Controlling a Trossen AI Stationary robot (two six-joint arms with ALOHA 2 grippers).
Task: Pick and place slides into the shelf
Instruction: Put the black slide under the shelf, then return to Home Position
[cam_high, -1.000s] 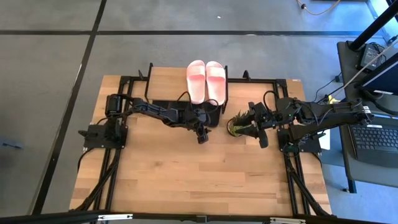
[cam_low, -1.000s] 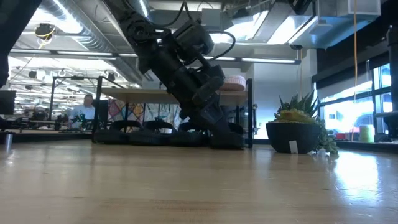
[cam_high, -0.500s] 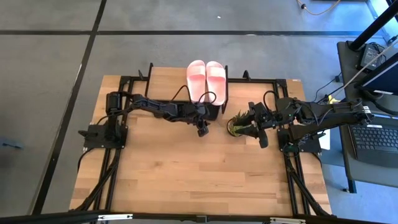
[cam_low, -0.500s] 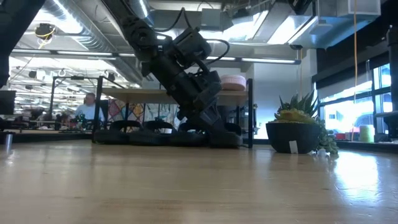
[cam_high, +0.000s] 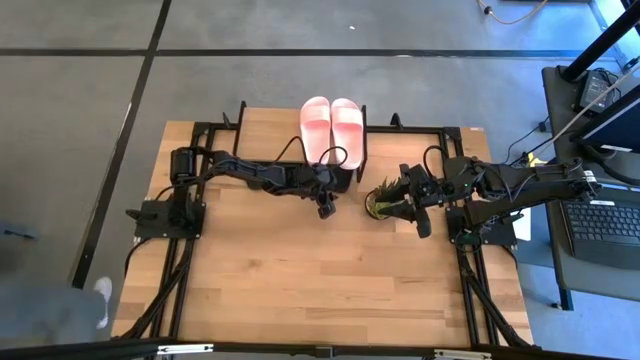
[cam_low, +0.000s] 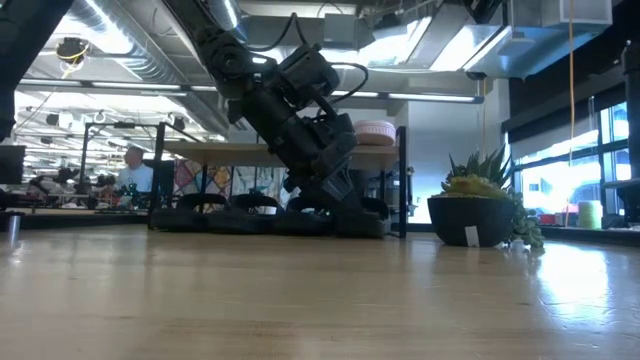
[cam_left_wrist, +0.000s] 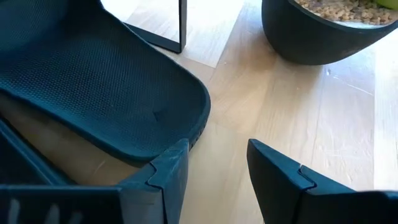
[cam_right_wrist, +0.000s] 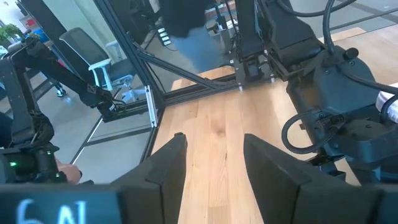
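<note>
Beside open left gripper (cam_left_wrist: 214, 174): black slide (cam_left_wrist: 99, 87).

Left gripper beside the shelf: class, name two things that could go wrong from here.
1. The left gripper is open and empty just past a black slide; pulling back, a finger might snag its edge and drag it out of place.
2. The potted plant stands close by; a sideways swing could knock it.

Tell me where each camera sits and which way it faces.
High: overhead, straight down; both arms, pink slides on the shelf.
Low: table height, level across; left arm at the shelf, plant.
Left wrist: past open left gripper; black slide, plant pot.
Right wrist: past open right gripper; bare table, arm base.
Shared: high and low both show the plant.
</note>
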